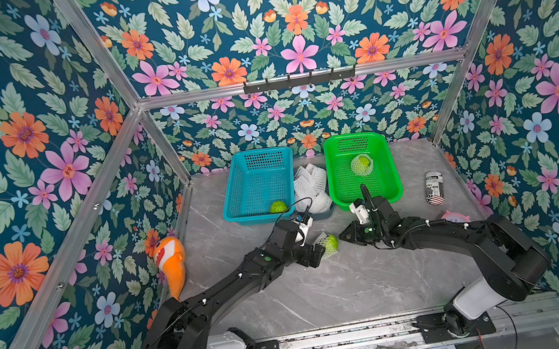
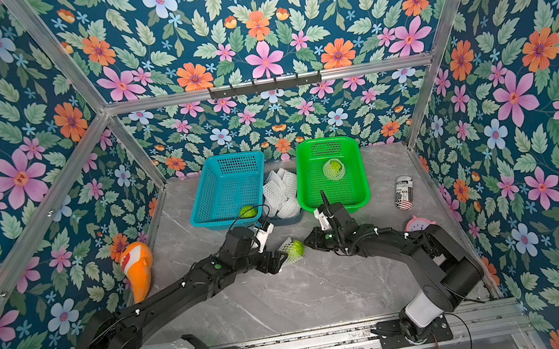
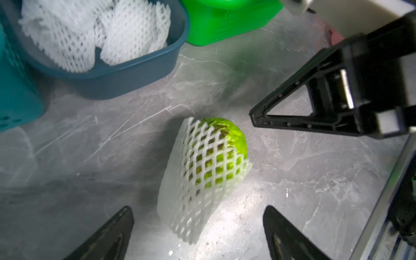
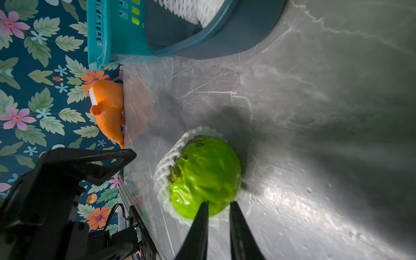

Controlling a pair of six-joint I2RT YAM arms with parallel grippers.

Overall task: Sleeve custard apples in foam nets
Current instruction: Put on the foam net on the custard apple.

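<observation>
Cannot count the loose foam nets (image 1: 310,184) heaped in the dark tub (image 3: 135,76) – too tangled. Can see only part of the bare custard apple (image 1: 278,206) behind the rim of the blue basket (image 1: 235,190). Counted three fruits: that one, a netted custard apple (image 1: 362,165) in the green basket (image 1: 387,169), and a half-sleeved custard apple (image 3: 225,139) on the tabletop (image 1: 326,289), lying between the left end effector (image 3: 198,207), spread wide, and the right end effector (image 4: 218,203), narrow – both holding nothing.
</observation>
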